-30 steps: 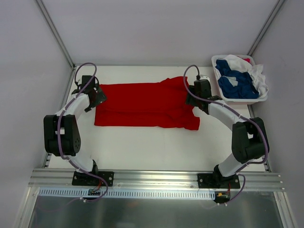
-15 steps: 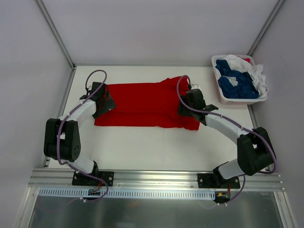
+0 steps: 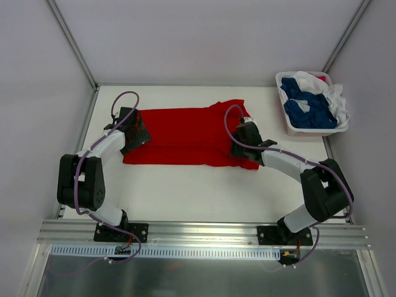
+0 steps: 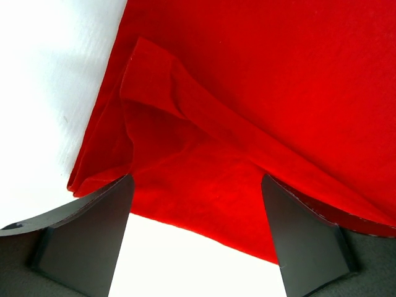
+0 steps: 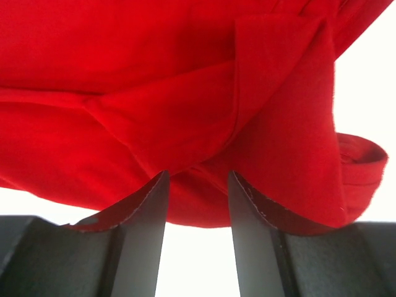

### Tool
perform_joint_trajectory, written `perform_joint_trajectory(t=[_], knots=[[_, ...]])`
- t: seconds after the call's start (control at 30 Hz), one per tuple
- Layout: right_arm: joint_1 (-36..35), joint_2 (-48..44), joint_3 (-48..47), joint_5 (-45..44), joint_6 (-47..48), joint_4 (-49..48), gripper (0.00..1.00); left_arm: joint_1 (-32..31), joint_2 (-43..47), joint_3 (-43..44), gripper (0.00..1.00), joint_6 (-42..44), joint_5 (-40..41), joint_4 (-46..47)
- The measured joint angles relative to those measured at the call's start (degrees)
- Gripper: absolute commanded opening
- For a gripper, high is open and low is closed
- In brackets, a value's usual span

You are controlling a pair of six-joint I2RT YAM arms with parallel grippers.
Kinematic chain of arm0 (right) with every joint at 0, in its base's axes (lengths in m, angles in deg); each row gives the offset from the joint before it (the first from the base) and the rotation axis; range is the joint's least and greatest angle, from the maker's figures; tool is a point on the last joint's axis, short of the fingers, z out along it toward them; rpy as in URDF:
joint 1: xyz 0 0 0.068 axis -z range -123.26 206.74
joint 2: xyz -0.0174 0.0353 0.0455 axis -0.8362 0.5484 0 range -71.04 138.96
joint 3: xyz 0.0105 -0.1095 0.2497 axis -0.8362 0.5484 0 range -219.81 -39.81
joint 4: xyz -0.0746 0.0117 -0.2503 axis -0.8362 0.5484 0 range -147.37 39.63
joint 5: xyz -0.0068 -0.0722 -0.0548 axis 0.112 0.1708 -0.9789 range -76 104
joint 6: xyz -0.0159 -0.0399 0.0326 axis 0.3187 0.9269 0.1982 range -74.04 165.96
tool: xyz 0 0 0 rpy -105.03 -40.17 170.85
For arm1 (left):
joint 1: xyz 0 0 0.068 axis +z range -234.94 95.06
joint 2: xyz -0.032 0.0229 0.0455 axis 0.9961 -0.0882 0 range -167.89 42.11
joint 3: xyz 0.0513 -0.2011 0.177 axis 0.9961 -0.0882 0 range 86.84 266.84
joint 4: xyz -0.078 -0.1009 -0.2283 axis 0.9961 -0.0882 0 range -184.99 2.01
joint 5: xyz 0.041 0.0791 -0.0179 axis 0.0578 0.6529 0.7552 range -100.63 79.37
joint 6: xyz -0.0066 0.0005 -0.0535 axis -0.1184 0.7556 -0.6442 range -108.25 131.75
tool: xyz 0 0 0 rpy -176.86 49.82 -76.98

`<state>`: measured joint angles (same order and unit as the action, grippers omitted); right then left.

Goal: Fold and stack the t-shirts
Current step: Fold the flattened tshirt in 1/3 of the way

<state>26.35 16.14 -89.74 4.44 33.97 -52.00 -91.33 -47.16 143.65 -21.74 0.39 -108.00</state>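
As the top view shows it, the red t-shirt (image 3: pixel 185 136) lies across the middle of the tabletop (image 3: pixel 185 185). It is already doubled lengthwise into a long band, with its sleeve end bunched toward my right. My left tool (image 3: pixel 137 131) sits at the band's left end and my right tool (image 3: pixel 240 143) at its near right corner, both down at the cloth. The white basket (image 3: pixel 309 131) stands at the far right corner, well apart from the red shirt. In it the dark blue t-shirts (image 3: pixel 306 110) and white t-shirts (image 3: pixel 334 98) are heaped unfolded. I see no stack started anywhere.

In the left wrist view, my left tool's fingers (image 4: pixel 93 229) stand wide open, 1 on each side of the shirt's near left corner, where a layer is turned over in a flap. Nothing is pinched.

In the right wrist view, my right tool's fingers stand with only a slim gap, their tips at the shirt's near hem beside a rolled sleeve cuff (image 5: pixel 362 154). Bare tabletop shows through the gap, and I cannot tell whether any cloth is caught.

My judgement is that 1 shirt is partway folded, with its crosswise folds not yet made. The basket's shirts wait untouched, so most of the work lies ahead.
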Motion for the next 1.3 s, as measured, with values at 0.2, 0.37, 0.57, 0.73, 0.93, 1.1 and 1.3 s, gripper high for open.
perform_joint_trajectory(t=[0.2,0.37,0.57,0.73,0.93,1.1,1.3], knots=[[-0.3,4.2,-1.2,0.5,0.0,-0.6,0.43,0.0,0.0,-0.5,0.85,0.0,0.0,0.0],[-0.5,6.4,-3.4,1.0,0.0,-1.8,0.43,0.0,0.0,-0.5,0.85,0.0,0.1,0.0],[-0.6,7.1,-5.9,1.1,0.5,-1.7,0.37,0.0,0.0,-0.8,0.85,0.0,0.1,0.1],[-0.6,7.5,-7.6,1.0,0.9,-1.9,0.34,0.0,0.0,-1.4,0.85,0.0,0.2,0.0],[-0.6,10.9,-10.4,0.9,1.6,-1.9,0.34,0.0,0.0,-1.5,0.85,0.0,0.7,0.1],[-0.6,14.7,-14.3,0.9,2.3,-1.8,0.34,0.0,0.5,-2.4,0.85,0.0,1.2,0.1],[-0.1,19.6,-20.2,1.1,3.1,-1.7,0.34,0.0,1.5,-3.4,0.85,0.1,1.3,0.0]])
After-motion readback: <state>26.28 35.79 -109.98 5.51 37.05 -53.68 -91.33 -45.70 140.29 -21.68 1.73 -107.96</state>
